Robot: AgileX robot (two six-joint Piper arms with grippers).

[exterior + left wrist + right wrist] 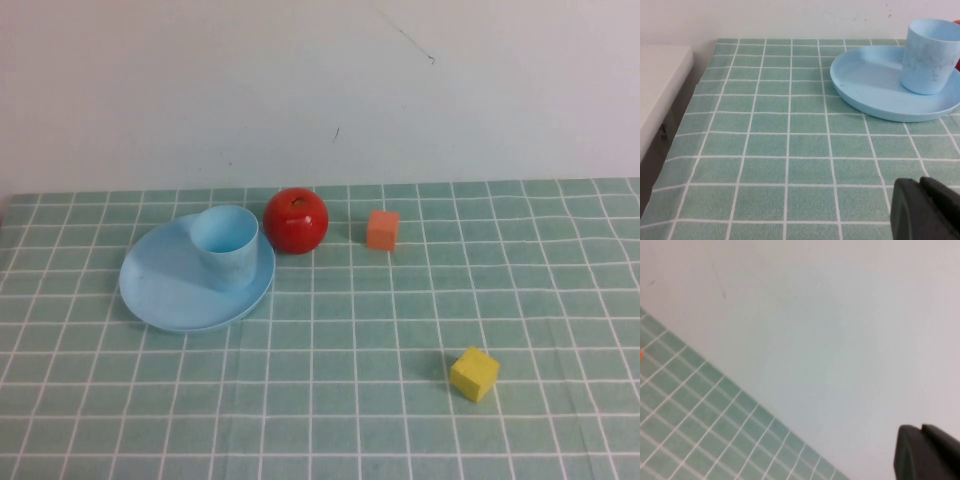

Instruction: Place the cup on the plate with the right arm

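The light blue cup (225, 245) stands upright on the light blue plate (160, 290) at the left of the table, on the plate's far right part. The left wrist view shows the same cup (929, 57) on the plate (865, 80). Neither arm shows in the high view. My left gripper (920, 186) is shut and empty, low over the cloth, well short of the plate. My right gripper (922, 429) is shut and empty, raised and facing the white wall, away from the cup.
A red apple (296, 219) sits just right of the cup. An orange cube (382, 229) lies further right. A yellow cube (474, 373) lies at the front right. The table's left edge (700, 80) borders a white surface (660, 90).
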